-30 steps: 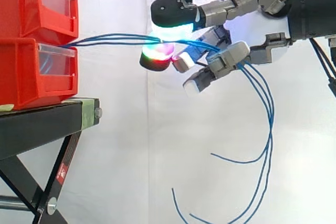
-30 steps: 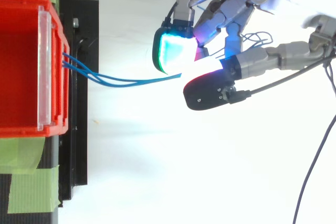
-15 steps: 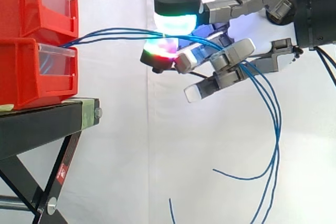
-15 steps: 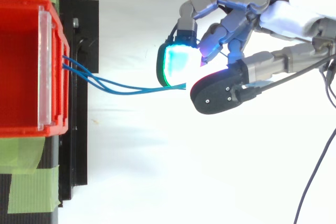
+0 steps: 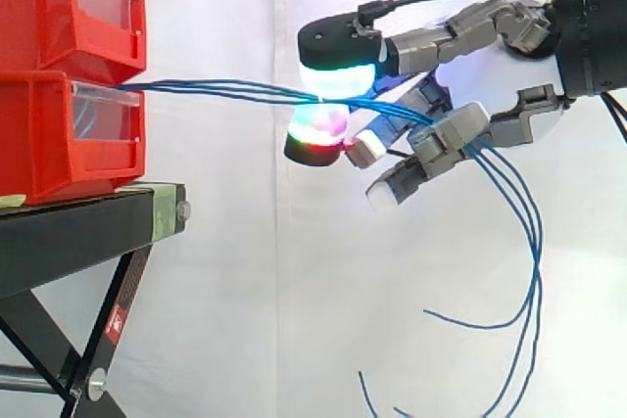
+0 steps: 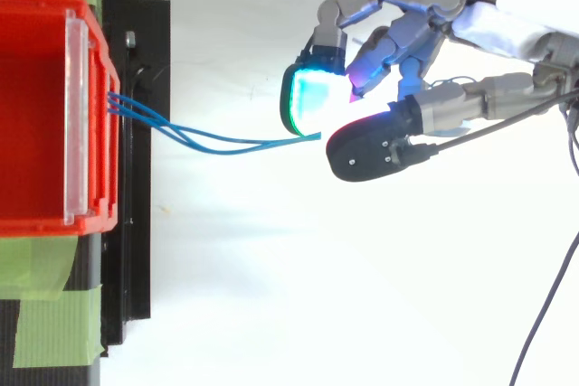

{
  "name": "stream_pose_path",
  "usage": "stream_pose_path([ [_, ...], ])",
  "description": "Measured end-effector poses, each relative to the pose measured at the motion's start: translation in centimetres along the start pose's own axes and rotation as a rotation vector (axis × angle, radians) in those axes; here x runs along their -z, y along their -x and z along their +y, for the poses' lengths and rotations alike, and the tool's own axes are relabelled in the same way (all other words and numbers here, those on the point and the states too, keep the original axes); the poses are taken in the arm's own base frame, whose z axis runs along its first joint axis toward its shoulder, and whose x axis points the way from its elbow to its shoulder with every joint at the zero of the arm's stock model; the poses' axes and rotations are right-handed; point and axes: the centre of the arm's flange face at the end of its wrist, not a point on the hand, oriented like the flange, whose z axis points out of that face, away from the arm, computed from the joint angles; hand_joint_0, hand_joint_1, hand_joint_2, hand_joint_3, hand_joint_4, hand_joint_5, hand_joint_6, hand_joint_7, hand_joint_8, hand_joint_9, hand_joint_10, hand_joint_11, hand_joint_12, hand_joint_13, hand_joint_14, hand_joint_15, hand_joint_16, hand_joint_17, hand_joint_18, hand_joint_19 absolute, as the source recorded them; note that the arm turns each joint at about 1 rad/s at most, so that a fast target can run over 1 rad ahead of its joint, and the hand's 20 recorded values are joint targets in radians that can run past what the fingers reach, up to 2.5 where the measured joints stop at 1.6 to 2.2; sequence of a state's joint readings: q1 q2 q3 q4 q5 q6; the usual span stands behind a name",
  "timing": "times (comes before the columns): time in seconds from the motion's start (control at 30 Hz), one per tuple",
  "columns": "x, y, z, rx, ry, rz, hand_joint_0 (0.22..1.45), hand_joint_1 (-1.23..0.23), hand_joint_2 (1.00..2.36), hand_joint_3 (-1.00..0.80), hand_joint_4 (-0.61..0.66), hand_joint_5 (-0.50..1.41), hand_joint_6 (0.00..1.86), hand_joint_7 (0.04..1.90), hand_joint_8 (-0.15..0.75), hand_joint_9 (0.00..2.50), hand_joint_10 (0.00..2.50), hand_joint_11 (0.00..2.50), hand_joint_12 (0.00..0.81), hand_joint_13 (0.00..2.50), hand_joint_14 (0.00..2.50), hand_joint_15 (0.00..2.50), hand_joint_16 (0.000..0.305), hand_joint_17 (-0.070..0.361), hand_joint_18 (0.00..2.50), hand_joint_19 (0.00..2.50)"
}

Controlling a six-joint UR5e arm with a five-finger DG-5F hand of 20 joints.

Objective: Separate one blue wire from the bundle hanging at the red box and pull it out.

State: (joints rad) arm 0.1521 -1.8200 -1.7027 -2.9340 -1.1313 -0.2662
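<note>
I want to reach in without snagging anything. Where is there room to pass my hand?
Free: below the taut wires, between the stand and the hanging tails; also above the wires, beside the upper bin. Crowded: at the hand, which pinches the wires.

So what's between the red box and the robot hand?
Just the blue wires, stretched through the air from the red box to the robot hand. The side view and the top view both show it.

Nothing is legible; the red sticker [image 5: 116,323] on the stand leg [image 5: 131,276] is too small.
</note>
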Motion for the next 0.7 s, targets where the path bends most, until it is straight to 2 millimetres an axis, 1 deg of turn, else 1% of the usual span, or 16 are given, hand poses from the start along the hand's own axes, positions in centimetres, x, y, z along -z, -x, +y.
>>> stream_pose_path([
  [0.17, 0.01, 0.03, 0.01, 0.006, -0.001, -0.002, 0.55, -0.64, 1.00, -0.50, 0.23, -0.22, 0.83, 1.06, 0.364, 1.01, 0.02, 1.23, 0.322, 1.43, 0.58, 1.44, 0.049, 0.109, 0.63, 0.72],
  [0.27, 0.04, 0.07, -0.02, 0.006, -0.003, -0.004, 0.57, -0.66, 1.00, -0.48, 0.22, -0.22, 0.83, 1.06, 0.357, 1.01, 0.02, 1.24, 0.314, 1.42, 0.57, 1.45, 0.048, 0.107, 0.62, 0.72],
  [0.4, 0.08, 0.13, -0.08, 0.006, -0.009, -0.009, 0.61, -0.67, 1.01, -0.42, 0.22, -0.21, 0.83, 1.06, 0.352, 1.02, 0.02, 1.23, 0.300, 1.43, 0.55, 1.47, 0.047, 0.105, 0.62, 0.72],
  [0.5, 0.10, 0.15, -0.10, 0.004, -0.011, -0.010, 0.63, -0.66, 1.01, -0.36, 0.21, -0.21, 0.84, 1.06, 0.357, 1.03, 0.02, 1.24, 0.305, 1.44, 0.55, 1.46, 0.046, 0.105, 0.63, 0.72],
  [0.7, 0.08, 0.13, -0.05, 0.002, -0.009, -0.010, 0.64, -0.69, 1.02, -0.30, 0.20, -0.21, 0.84, 1.06, 0.356, 1.03, 0.02, 1.25, 0.306, 1.44, 0.54, 1.49, 0.047, 0.105, 0.64, 0.72],
])
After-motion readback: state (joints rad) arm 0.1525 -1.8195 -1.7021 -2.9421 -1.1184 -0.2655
